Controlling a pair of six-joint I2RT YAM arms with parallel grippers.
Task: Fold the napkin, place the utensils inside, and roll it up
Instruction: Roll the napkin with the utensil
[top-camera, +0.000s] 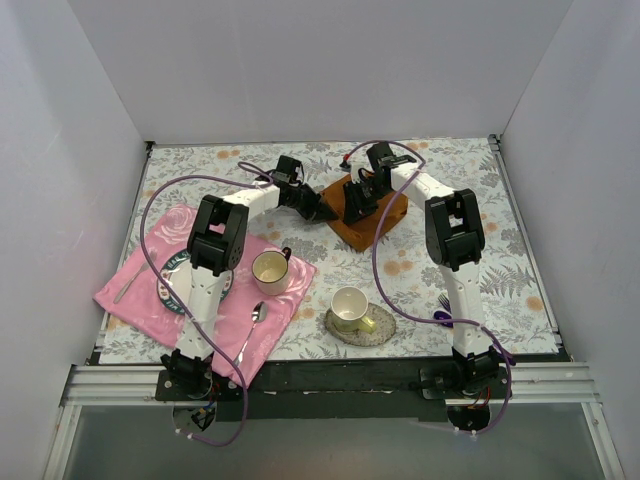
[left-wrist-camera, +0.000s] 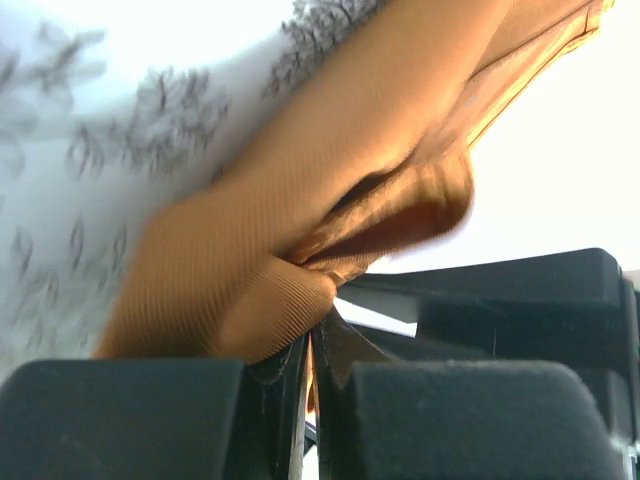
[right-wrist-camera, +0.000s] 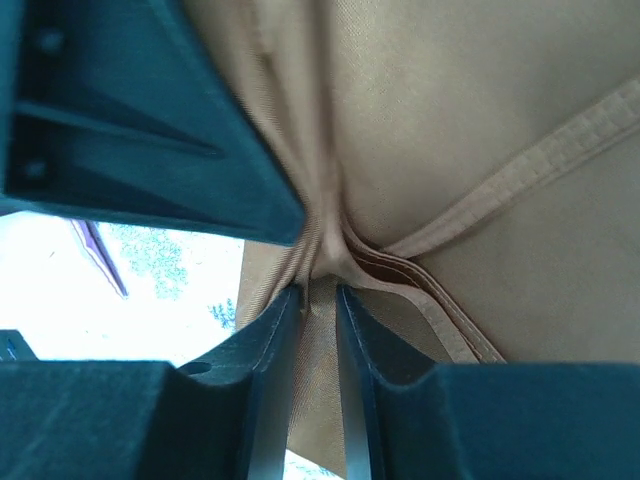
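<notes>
Floral tabletop (top-camera: 500, 250), white walls. Left gripper (top-camera: 322, 212) clamped tight on napkin (top-camera: 387, 228) edge; right gripper (top-camera: 357, 205) narrowly apart, around bunched cloth, likely to fold it.

Plain white walls (top-camera: 300, 60) around a floral-print tabletop (top-camera: 505, 265) under even light

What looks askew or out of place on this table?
The pink satin cloth lies diagonally, its near corner over the black front rail. The rust-orange satin napkin is not flat: the left gripper pinches it into bunched folds, with the right gripper part open at them.
</notes>
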